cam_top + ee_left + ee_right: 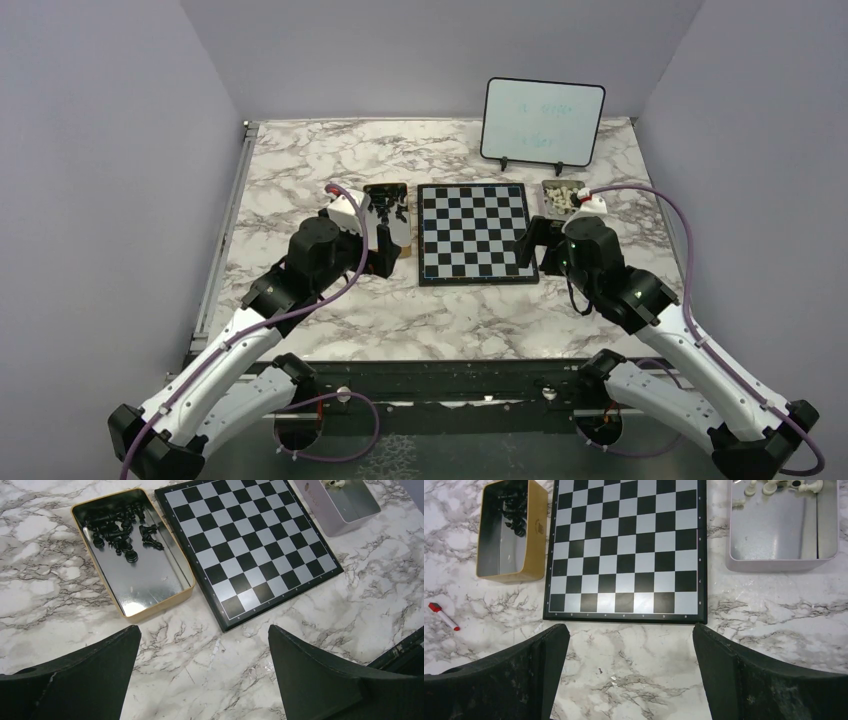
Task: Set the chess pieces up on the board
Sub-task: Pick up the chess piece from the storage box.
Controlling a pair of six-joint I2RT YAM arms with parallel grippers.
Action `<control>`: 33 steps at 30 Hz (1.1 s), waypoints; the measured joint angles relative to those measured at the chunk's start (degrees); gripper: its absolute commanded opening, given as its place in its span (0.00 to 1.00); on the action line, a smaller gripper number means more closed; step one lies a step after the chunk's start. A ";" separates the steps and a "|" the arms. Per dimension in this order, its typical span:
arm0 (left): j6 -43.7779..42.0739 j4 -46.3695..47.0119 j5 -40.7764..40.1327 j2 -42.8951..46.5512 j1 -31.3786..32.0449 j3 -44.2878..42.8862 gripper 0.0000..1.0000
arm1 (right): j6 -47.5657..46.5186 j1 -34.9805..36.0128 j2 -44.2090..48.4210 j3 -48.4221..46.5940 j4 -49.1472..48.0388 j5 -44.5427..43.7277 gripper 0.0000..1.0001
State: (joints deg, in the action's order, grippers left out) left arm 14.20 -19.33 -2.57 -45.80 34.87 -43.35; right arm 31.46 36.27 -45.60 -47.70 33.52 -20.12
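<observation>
The board lies flat mid-table with nothing on its squares; it also shows in the left wrist view and the right wrist view. Black chess pieces lie heaped in a gold tin left of the board. Cream-white chess pieces sit at the far end of a silver tin on its right. My left gripper hangs open over bare marble by the board's near left corner. My right gripper is open too, by the board's right edge.
An upright whiteboard stands at the back behind the silver tin. A small red-capped marker lies on the marble left of the board, near the gold tin. Grey walls close in the table on three sides.
</observation>
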 measured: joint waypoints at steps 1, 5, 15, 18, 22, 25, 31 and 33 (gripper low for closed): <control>0.00 0.00 0.00 0.13 0.00 0.00 0.99 | 0.00 0.00 0.02 0.00 0.00 0.02 1.00; 0.00 0.00 0.00 0.61 0.00 0.00 0.99 | -0.02 0.00 0.13 0.00 0.00 0.00 1.00; 0.04 0.00 0.00 1.90 0.00 0.04 0.99 | -0.44 0.00 -1.77 -0.02 -2.25 -0.92 1.00; -0.07 -0.02 -0.02 2.40 0.00 0.11 0.99 | -1.51 0.00 -4.42 -0.24 -3.98 -1.79 1.00; -0.17 -0.02 -0.04 2.93 0.00 0.33 0.99 | -3.76 0.00 -9.16 -1.97 -4.79 -4.66 0.97; -0.24 -0.04 -0.04 3.13 0.00 0.52 0.99 | -6.19 -0.02 -13.44 -3.37 -5.55 -7.54 0.90; -0.44 -0.07 -0.02 3.43 0.00 0.74 0.99 | -11.74 -0.63 -20.68 -4.59 -7.65 -13.46 0.54; -0.52 -0.07 0.00 3.50 0.00 0.74 0.99 | -13.53 -2.05 -22.75 -5.44 -8.83 -14.36 0.46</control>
State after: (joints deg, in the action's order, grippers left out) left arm 13.67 -19.40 -2.57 -42.30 34.87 -42.61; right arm 17.93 34.22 -68.36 -53.15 24.69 -34.48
